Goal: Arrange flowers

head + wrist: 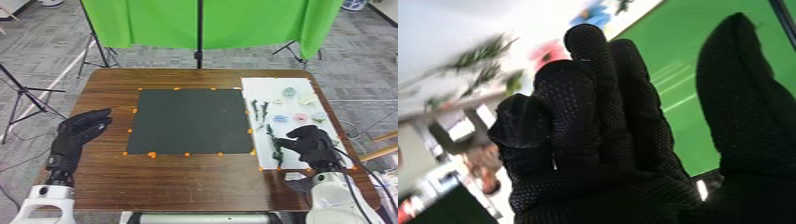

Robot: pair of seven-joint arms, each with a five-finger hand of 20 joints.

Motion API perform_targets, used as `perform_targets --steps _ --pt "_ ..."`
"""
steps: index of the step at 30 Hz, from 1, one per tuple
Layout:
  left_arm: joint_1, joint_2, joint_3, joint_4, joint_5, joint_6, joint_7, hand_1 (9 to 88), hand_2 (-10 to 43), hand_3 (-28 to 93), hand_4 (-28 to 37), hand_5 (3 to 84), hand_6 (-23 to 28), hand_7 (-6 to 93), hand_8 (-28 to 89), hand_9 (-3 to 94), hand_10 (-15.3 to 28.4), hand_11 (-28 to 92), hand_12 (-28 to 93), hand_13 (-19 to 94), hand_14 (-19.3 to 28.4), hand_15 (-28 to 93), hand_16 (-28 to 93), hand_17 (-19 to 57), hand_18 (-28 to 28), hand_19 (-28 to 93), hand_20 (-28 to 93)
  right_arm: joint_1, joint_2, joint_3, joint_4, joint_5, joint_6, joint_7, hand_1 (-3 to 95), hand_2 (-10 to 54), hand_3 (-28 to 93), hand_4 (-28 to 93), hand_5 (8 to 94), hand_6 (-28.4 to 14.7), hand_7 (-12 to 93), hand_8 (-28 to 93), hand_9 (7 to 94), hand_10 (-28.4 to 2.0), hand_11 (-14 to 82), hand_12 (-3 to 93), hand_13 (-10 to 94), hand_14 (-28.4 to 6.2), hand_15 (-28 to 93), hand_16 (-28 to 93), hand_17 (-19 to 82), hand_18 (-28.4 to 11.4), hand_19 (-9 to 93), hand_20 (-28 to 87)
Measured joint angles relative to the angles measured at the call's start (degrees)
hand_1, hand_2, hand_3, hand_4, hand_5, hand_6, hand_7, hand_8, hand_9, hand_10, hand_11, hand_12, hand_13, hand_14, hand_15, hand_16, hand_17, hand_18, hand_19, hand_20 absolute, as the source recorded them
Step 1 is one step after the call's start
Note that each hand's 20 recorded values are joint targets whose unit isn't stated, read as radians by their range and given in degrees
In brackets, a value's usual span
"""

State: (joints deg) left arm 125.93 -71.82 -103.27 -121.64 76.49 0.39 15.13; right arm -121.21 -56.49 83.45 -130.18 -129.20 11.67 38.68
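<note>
Right hand, released and holding nothing, is hanging over the white board by the bench's right edge, just beside a long green stem that is lying toward the board's near edge. Bulky gloved fingers are risking losing that thin stem as they close; a low sweep could be scattering the pink flower and blue flower farther up.

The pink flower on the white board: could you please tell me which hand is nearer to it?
Right: the right hand is over the white board, on the near side of the pink flower; the left hand is left of the black mat.
</note>
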Motion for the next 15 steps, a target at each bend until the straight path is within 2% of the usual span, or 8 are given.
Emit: perform_targets --steps 5,10,15 --pt "0.0 0.42 -0.01 -0.02 0.07 0.01 -0.2 35.4 -9.1 63 -12.9 53.8 3.9 18.0 -6 51.8 13.7 24 14 41 18.3 24 1 8.9 13.0 8 21 0.97 0.69 -0.79 1.9 -13.62 -0.98 0.13 34.0 -9.5 62 -28 62.3 -7.6 15 -6 66.3 -18.7 25.8 26.8 67 -14.1 72 32 42 -22.7 89 58" --pt "0.01 0.61 -0.1 -0.09 0.09 -0.02 -0.54 35.3 -9.1 63 -12.9 53.8 4.0 17.8 -6 51.8 13.7 24 14 41 18.3 24 1 8.9 13.0 8 21 4.0 2.77 -3.88 3.9 -15.69 -2.65 0.98 34.1 -9.5 60 -28 67.1 -9.0 14 -5 71.5 -16.9 27.0 26.8 74 -9.2 70 34 49 -20.2 92 56" --pt "0.03 0.64 -0.1 -0.2 0.18 -0.11 -0.93 35.4 -9.1 63 -12.9 53.7 4.0 17.7 -6 51.7 13.7 24 14 40 18.3 24 1 8.8 13.0 8 21 8.88 4.83 -8.53 7.06 -12.77 -4.82 2.65 34.7 -9.5 60 -28 70.2 -7.7 17 -4 75.1 -16.6 28.3 26.9 80 -5.6 67 35 56 -17.6 93 58"
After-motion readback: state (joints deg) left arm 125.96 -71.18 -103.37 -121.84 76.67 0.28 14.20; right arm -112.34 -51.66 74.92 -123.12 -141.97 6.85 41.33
